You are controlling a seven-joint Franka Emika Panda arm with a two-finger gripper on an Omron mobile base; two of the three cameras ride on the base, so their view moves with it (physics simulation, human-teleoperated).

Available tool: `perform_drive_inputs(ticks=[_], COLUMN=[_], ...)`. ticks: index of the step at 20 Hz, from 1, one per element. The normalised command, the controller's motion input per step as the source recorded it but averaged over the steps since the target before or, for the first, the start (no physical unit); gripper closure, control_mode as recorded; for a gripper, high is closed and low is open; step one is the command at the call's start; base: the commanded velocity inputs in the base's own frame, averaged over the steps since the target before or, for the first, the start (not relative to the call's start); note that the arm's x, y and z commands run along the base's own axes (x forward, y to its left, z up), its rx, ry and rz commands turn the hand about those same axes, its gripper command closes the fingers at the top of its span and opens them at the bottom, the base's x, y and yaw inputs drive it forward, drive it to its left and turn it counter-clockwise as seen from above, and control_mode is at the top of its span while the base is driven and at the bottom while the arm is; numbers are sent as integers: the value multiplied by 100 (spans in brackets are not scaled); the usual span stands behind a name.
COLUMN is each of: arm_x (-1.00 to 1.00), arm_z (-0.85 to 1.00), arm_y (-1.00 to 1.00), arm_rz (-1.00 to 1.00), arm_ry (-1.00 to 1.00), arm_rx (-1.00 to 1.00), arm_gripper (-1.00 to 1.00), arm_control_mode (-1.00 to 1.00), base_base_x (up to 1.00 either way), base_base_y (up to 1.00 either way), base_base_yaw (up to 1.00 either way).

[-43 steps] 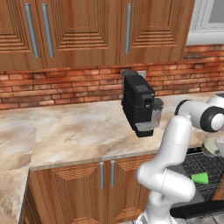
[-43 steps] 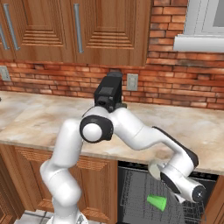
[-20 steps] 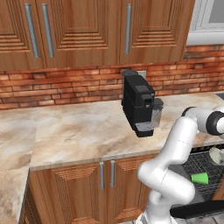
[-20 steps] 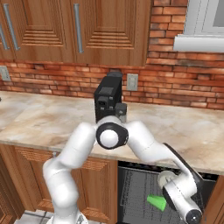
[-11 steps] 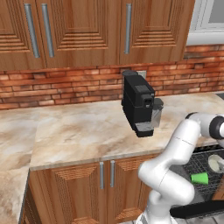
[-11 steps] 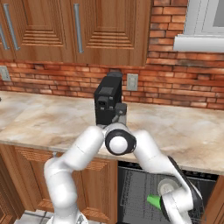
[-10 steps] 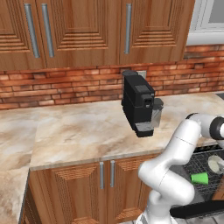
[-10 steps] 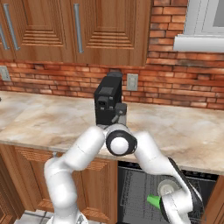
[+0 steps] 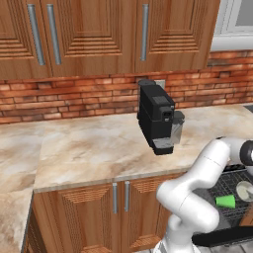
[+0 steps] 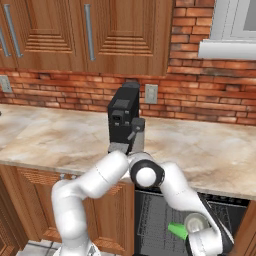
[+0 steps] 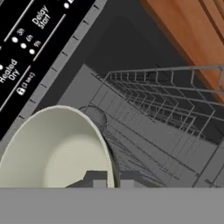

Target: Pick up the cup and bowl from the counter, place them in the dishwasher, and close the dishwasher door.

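My gripper (image 11: 110,178) is shut on the rim of the pale grey-beige bowl (image 11: 48,148), which hangs low over the dark wire rack (image 11: 166,109) of the open dishwasher (image 9: 232,183). From the left base view the bowl (image 9: 244,190) sits just right of the bright green cup (image 9: 226,201), which lies on its side in the rack. The right base view has the cup (image 10: 176,230) beside the bowl (image 10: 192,221). The dishwasher door (image 9: 222,238) lies folded down, a flat black panel. My arm hides part of the rack.
A black coffee machine (image 9: 155,116) with a grey carafe stands on the marbled counter (image 9: 99,148). Brown wooden cabinets (image 9: 113,212) flank the dishwasher. A black strip with white control labels (image 11: 26,39) runs beside the bowl, and a wooden cabinet side (image 11: 192,26) borders the rack.
The arm has lowered the bowl a little further towards the rack in the dishwasher opening. The cup has stayed in place.
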Motion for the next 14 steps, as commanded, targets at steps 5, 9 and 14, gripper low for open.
perform_drive_inputs(ticks=[5, 9, 14], arm_x=[33, 43, 21], arm_z=[-26, -57, -52], arm_y=[-32, -19, -14], arm_rz=[0, 0, 0], arm_ry=[8, 17, 12], arm_rx=[0, 0, 0], arm_gripper=[100, 100, 100], arm_control_mode=[-100, -100, -100], base_base_x=[0, 0, 0], base_base_y=[0, 0, 0], base_base_yaw=[0, 0, 0])
